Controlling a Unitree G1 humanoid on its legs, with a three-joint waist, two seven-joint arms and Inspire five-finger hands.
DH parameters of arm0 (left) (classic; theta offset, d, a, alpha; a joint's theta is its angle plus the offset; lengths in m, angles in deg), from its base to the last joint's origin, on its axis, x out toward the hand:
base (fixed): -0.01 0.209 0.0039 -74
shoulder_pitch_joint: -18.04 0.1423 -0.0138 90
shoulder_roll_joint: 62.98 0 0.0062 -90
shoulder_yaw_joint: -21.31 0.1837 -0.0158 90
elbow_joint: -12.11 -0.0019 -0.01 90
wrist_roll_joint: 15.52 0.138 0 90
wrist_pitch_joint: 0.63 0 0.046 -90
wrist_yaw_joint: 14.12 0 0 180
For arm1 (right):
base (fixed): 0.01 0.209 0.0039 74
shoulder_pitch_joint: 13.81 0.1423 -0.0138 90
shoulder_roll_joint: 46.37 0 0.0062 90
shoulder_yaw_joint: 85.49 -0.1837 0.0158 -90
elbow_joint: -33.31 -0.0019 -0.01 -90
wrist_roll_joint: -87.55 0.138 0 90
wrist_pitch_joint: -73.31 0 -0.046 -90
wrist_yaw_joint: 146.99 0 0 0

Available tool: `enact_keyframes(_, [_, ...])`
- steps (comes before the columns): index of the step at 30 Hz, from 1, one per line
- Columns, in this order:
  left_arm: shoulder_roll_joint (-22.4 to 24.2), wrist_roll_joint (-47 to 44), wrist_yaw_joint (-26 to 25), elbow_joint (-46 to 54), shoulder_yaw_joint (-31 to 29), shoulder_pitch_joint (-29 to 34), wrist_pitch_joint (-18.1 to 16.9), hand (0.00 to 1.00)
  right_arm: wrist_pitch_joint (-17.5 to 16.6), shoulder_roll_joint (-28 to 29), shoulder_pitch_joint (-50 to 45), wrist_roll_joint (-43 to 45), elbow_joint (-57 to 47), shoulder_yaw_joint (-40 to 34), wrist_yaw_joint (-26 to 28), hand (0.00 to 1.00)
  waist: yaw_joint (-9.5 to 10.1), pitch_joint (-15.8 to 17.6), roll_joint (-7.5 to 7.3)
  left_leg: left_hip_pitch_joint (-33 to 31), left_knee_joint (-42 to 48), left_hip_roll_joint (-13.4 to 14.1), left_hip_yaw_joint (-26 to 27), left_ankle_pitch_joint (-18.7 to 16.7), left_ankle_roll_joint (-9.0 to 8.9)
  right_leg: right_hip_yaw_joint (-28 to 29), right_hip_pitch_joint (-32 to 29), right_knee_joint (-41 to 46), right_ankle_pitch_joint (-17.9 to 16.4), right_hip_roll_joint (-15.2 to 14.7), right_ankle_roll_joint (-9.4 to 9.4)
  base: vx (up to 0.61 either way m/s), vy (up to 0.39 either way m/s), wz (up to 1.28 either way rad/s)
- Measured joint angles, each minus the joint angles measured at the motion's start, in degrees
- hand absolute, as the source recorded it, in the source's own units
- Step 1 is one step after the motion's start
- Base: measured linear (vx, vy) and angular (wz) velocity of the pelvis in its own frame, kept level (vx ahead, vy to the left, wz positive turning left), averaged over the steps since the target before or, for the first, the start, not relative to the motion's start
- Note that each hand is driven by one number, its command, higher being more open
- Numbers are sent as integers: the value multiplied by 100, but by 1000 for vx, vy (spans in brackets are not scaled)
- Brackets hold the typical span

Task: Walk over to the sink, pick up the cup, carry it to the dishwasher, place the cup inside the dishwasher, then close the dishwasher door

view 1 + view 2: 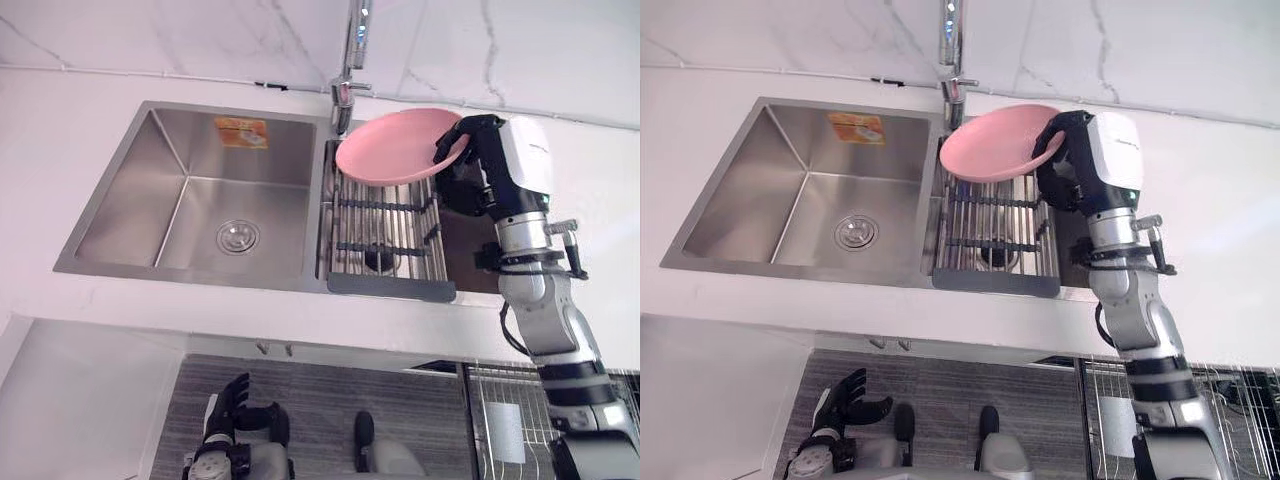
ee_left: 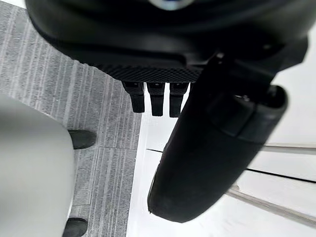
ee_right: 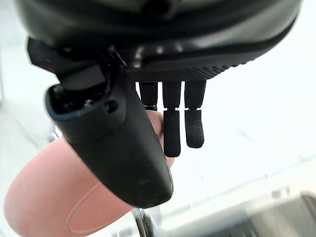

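At the white desk (image 1: 60,120) with its steel sink (image 1: 180,200), pick-up looks done: over the drying rack (image 1: 385,215) a pink plate (image 1: 395,145), not a cup, is pinched at its rim by the right robot hand (image 1: 470,160), so next comes a level carry towards the dishwasher basket (image 1: 520,395), while the left robot hand (image 1: 232,400) hangs open.

The right arm reaches forward — the right robot hand (image 1: 478,160) pinches a pink plate (image 1: 395,145) by its rim. The left robot hand (image 1: 235,398) hangs low, fingers spread.

Brushed steel sink (image 1: 170,150), smooth matt pink plate (image 1: 395,150), shiny metal tap (image 1: 345,95), glossy veined-stone wall (image 1: 150,35)
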Motion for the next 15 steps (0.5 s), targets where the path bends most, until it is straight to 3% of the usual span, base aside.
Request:
enact_keyframes(9, [-22, 4, 1, -182, 39, 143, 17, 90, 6, 532, -1432, 9, -804, -1000, -54, 30, -395, -270, -23, 209, 31, 99, 941, -213, -110, 930, -304, 0, -33, 171, 37, -44, -3, -58])
enact_keyframes(15, [-7, -3, -32, -331, 123, 194, 37, 90, 84, 962, -2314, 13, -959, -1522, -73, 30, -739, -370, 82, 177, 554, 184, 1707, -611, -72, 1809, -589, 31, 219, 321, 132, 53, 27, -91])
